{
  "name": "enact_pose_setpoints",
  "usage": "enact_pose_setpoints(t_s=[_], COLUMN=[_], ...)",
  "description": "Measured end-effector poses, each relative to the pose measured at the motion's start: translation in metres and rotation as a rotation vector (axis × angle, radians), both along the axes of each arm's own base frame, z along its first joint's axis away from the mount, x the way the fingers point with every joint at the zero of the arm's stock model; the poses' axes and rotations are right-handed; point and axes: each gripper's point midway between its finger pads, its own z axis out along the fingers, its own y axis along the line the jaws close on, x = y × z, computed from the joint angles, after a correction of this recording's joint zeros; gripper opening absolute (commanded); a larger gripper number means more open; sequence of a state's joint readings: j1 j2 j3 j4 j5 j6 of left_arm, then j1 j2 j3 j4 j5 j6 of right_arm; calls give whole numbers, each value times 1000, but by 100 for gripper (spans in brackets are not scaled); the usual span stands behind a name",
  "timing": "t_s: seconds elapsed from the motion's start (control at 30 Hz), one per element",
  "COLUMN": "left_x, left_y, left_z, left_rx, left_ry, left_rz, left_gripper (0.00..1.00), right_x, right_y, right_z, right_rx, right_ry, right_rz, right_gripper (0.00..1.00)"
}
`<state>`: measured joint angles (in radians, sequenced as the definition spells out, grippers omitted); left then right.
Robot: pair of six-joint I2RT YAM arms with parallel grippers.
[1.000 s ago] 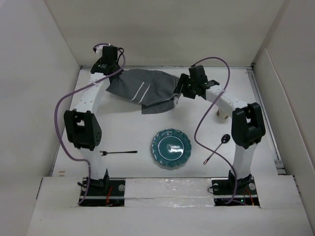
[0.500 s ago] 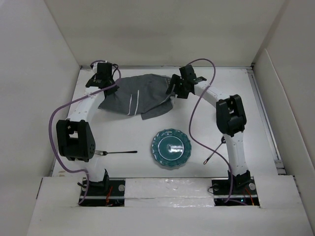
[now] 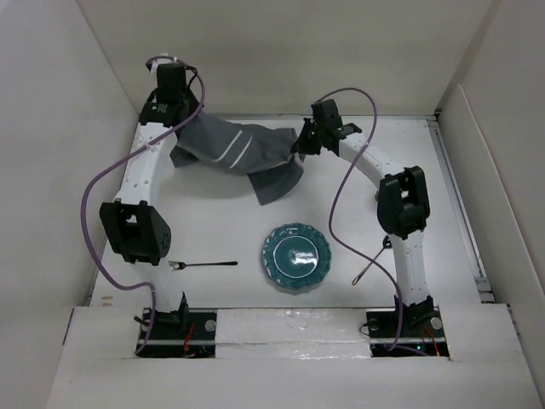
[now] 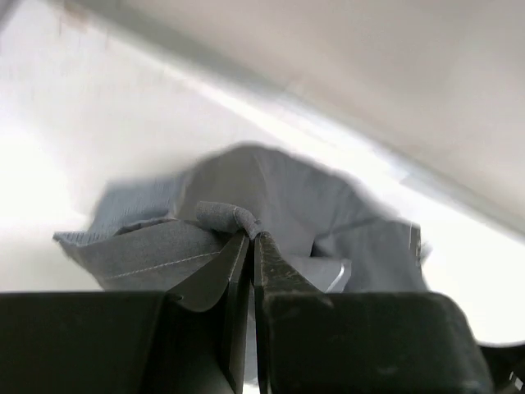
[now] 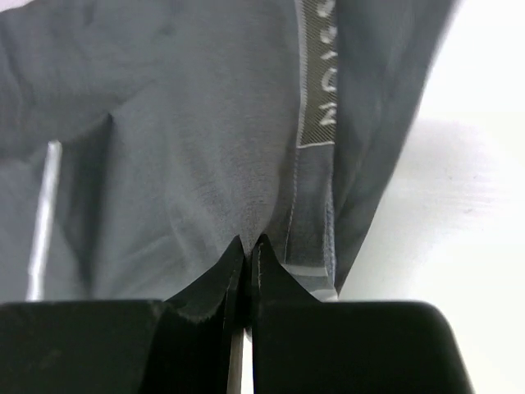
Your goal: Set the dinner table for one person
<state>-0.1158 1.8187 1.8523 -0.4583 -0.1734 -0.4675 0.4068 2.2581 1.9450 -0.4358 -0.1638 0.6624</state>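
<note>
Pinching the grey cloth [image 3: 234,149] from both ends: the left fingers [image 3: 179,118] are clenched on its far-left edge, and the right fingers [image 3: 302,143] are clenched on its right edge. The left wrist view confirms it, with the left fingers [image 4: 242,254] closed tight and a small roll of cloth [image 4: 271,189] bunched at the tips. It's the same on the right wrist view: the right fingers [image 5: 234,263] are shut on a fold of cloth [image 5: 189,123], just beside a woven label strip [image 5: 316,90]. The cloth spans between the two arms at the far side of the counter [image 3: 221,213], pale stripes showing, with one corner drooping toward the middle. I can't tell whether that corner touches the counter. The white counter fills the enclosure floor, with both arm bases at its near edge. A teal plate [image 3: 295,256] sits near-centre on it, well apart from the cloth. A fork [image 3: 204,264] lies left of the plate, its handle pointing at the plate. A dark spoon [image 3: 368,267] lies right of the plate, angled, its bowl end partly hidden behind the right arm.
</note>
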Motion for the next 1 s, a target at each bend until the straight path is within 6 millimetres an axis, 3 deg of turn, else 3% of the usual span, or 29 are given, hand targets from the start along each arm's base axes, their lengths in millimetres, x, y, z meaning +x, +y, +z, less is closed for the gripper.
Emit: enact_pose_setpoints(t_s=[0.07, 0.17, 0.3, 0.37, 0.43, 0.53, 0.63, 0.7, 0.87, 1.0], left_x=[7, 4, -18, -32, -50, -72, -83, -81, -42, 6], left_y=[1, 11, 43, 57, 61, 55, 49, 46, 36, 27], left_z=[45, 101, 149, 167, 178, 190, 194, 189, 155, 108], left_rx=[-14, -45, -98, -115, -128, -140, -148, -159, -203, -265], left_ry=[-102, -237, -352, -404, -438, -484, -509, -512, -437, -334], left_rz=[2, 11, 51, 75, 80, 57, 33, 17, -23, -47], left_gripper=[0, 0, 0, 0, 0, 0, 0, 0, 0, 0], right_x=[1, 0, -28, -48, -66, -81, -76, -61, 6, 48], right_y=[-3, -11, -42, -61, -77, -87, -91, -88, -77, -72], right_z=[41, 133, 252, 293, 319, 326, 304, 282, 211, 183], right_rx=[4, 30, 59, 70, 77, 71, 50, 38, -7, -9], right_ry=[-83, -265, -502, -584, -640, -661, -616, -577, -436, -390], right_rz=[13, 31, 19, 2, -9, -14, -16, -10, -17, -24], right_gripper=[0, 0, 0, 0, 0, 0, 0, 0, 0, 0])
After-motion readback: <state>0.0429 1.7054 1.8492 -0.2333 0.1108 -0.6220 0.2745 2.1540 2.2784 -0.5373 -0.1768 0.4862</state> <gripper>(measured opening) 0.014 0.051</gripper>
